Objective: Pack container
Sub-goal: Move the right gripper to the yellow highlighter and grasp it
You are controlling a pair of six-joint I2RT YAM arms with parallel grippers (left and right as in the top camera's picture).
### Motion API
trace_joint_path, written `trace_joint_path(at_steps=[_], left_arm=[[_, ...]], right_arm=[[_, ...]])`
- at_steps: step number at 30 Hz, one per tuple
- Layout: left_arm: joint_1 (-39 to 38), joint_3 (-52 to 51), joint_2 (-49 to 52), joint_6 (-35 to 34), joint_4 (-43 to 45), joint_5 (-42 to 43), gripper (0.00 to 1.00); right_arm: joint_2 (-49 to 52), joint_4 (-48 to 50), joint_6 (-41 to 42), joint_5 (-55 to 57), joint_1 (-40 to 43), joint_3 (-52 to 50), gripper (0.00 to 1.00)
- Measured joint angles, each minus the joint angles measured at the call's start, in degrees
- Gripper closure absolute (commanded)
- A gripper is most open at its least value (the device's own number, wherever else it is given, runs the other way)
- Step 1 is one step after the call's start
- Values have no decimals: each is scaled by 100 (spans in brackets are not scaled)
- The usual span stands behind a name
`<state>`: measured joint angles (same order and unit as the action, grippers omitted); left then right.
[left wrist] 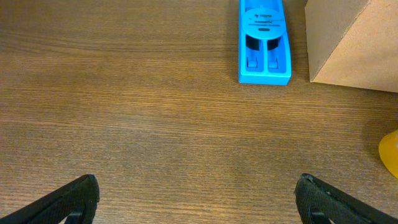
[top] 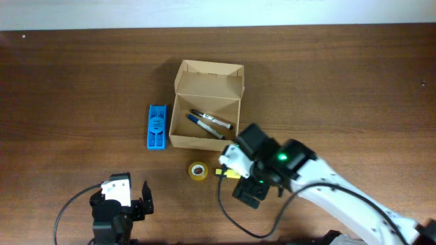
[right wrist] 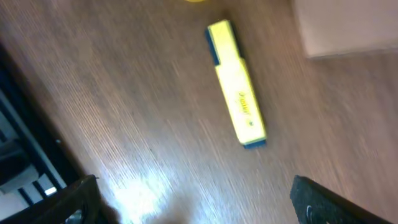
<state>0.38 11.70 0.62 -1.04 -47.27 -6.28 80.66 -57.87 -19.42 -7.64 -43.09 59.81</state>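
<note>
From overhead, the container (top: 206,105) sits on the wooden tabletop (top: 340,82) about midway between its left and right edges and somewhat toward the far edge. Its flap lid stands open on the far side, and two dark markers (top: 211,122) lie inside. A blue plastic block (top: 157,126) lies just beside the box's left wall, and a yellow tape roll (top: 198,171) lies near its front wall, toward the near edge. The left gripper (top: 121,196) is at the near edge, left of the box and well apart from it. The right gripper (top: 246,165) hangs just off the box's front right corner, over a yellow highlighter (top: 228,173). In the left wrist view the two fingers (left wrist: 68,202) are spread wide over bare wood with nothing between them; the blue block and a corner of the box are ahead, and a sliver of the tape roll shows at the right. In the blurred right wrist view the fingers (right wrist: 336,199) are likewise spread wide and empty. The highlighter lies flat on the wood ahead of them, untouched, with a corner of the box beyond.
</note>
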Motion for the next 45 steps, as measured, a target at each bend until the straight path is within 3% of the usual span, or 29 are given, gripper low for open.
trace_joint_path(at_steps=[8, 20, 45], left_arm=[[0, 0, 0, 0, 0, 0, 0], [0, 0, 0, 0, 0, 0, 0], [0, 0, 0, 0, 0, 0, 0]], right_arm=[[833, 227, -254, 114, -345, -2, 1], [1215, 761, -1187, 391, -448, -2, 1], [2068, 1458, -1283, 680, -433, -4, 3]])
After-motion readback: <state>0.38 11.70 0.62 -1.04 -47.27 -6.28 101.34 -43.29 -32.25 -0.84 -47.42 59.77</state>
